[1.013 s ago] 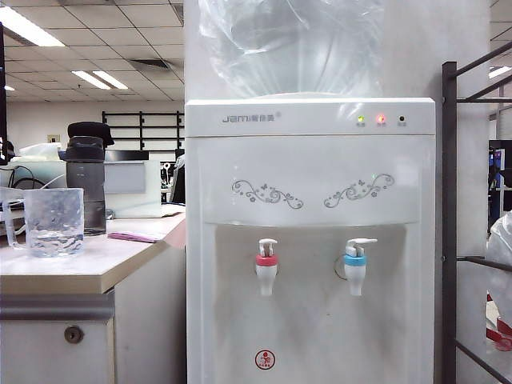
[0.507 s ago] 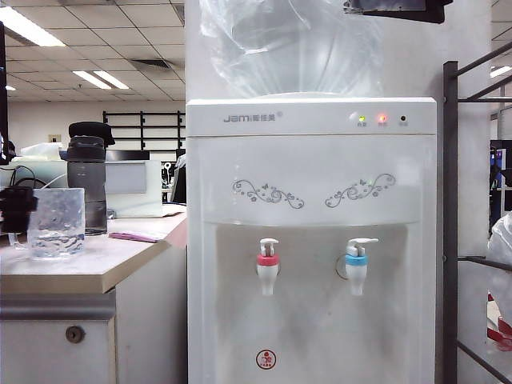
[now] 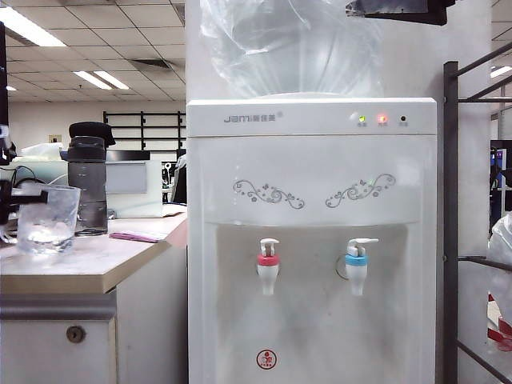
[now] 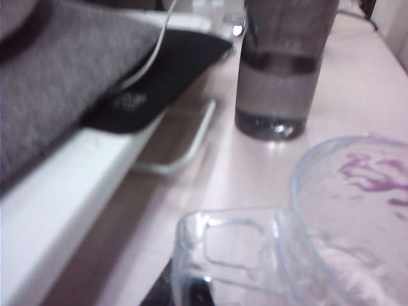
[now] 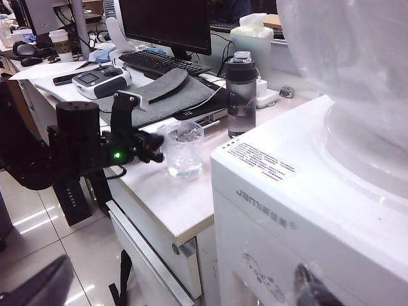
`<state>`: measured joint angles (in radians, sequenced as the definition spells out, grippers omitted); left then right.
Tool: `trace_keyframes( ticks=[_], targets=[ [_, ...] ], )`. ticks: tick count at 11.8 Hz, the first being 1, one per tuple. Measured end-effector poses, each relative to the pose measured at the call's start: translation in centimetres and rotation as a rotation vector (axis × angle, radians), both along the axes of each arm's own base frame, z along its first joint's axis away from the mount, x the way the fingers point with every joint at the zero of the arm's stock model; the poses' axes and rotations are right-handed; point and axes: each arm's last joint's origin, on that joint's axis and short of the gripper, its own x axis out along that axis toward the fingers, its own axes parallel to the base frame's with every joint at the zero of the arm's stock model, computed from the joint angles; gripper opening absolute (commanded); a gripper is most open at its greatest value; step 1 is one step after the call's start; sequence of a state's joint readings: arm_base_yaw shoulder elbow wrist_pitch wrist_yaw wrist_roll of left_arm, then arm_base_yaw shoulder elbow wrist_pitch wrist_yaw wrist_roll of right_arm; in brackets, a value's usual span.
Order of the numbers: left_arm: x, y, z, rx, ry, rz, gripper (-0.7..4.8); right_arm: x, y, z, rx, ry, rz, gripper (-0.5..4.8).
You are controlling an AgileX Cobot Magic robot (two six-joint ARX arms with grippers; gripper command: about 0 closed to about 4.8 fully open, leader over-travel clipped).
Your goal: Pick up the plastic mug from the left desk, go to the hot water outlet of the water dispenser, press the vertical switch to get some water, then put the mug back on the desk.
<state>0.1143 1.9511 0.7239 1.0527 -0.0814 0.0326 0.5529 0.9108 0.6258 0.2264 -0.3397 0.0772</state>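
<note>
Exterior view: plastic mug (image 3: 48,218) is sitting tilted on the tabletop (image 3: 88,268) of the left desk, just left of the water dispenser (image 3: 312,240), with the smoky-grey bottle (image 3: 86,180) right behind it; left claw (image 3: 10,204) is reaching in from the far edge and gripping the mug's handle side. Hot water outlet (image 3: 268,268) with its vertical switch (image 3: 268,244) is sitting on the dispenser front beside the blue-collared tap (image 3: 356,268). Left wrist view: mug handle (image 4: 229,255) is filling the near foreground, claw closed together on it, bottle (image 4: 280,70) standing just beyond. Right wrist view: left claw (image 5: 153,148) is clamping the mug (image 5: 183,150) on the tabletop (image 5: 172,197) next to the dispenser (image 5: 306,210); right claw's fingers are showing at the bottom, jaws apart.
</note>
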Motion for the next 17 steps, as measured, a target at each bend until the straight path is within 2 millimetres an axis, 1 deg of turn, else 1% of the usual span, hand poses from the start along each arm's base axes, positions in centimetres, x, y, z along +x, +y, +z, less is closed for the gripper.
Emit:
trace_keyframes(
  ticks=[1,2,3,4,5,6,7,8,10,11,12,13,14,15,16,17],
  targets=[
    [-0.9,-0.7,3.6,-0.014,-0.052,-0.181,-0.07,-1.8,-1.5,1.3,-0.025,-0.082,-0.096,3.80],
    [-1.3,-0.9,5.3,-0.028,-0.097,-0.193,-0.07,-2.2,-1.8,1.3,-0.042,-0.075,-0.117,0.58],
    [-3.0,-1.2,9.9,-0.104,-0.158,-0.197,-0.07,-4.1,-3.0,1.5,-0.071,-0.055,-0.139,-0.07],
    [-4.0,-1.4,11.1,-0.135,-0.133,-0.192,-0.06,-4.6,-3.4,1.6,-0.075,-0.050,-0.139,-0.06],
    [-6.2,-2.5,12.8,-0.170,-0.025,-0.209,-0.06,-5.7,-4.1,1.4,-0.098,-0.025,-0.140,-0.06],
    [-6.7,-2.9,12.9,-0.186,0.015,-0.217,-0.06,-5.8,-4.1,1.3,-0.104,-0.015,-0.141,-0.06],
    [-9.3,-7.1,11.7,-0.229,0.178,-0.263,-0.06,-6.7,-4.6,1.0,-0.125,0.013,-0.139,-0.06],
    [-10.2,-8.9,11.7,-0.213,0.174,-0.305,-0.06,-7.1,-4.9,1.0,-0.123,0.011,-0.139,-0.06],
    [-11.2,-11.2,10.9,-0.203,0.183,-0.344,-0.06,-8.0,-5.5,1.1,-0.118,0.004,-0.139,-0.06],
    [-14.3,-15.3,7.6,-0.225,0.249,-0.421,-0.06,-10.4,-7.2,1.2,-0.100,-0.031,-0.224,-0.06],
    [-14.5,-15.6,7.5,-0.227,0.243,-0.438,-0.06,-10.4,-7.2,1.2,-0.099,-0.034,-0.227,-0.06],
    [-15.2,-16.2,6.8,-0.225,0.225,-0.458,-0.06,-10.4,-7.2,1.1,-0.108,-0.021,-0.227,-0.06],
    [-16.4,-16.4,4.1,-0.216,0.253,-0.487,-0.06,-10.1,-7.0,0.9,-0.123,-0.003,-0.228,-0.06],
    [-16.5,-16.5,3.6,-0.222,0.256,-0.490,-0.06,-9.9,-6.9,0.9,-0.127,0.002,-0.228,-0.06],
    [-16.3,-17.3,2.0,-0.214,0.291,-0.513,-0.06,-9.3,-6.6,0.7,-0.146,0.026,-0.227,-0.06],
    [-16.0,-17.9,1.0,-0.216,0.301,-0.537,-0.06,-8.8,-6.2,0.5,-0.167,0.053,-0.225,-0.06]
  ],
)
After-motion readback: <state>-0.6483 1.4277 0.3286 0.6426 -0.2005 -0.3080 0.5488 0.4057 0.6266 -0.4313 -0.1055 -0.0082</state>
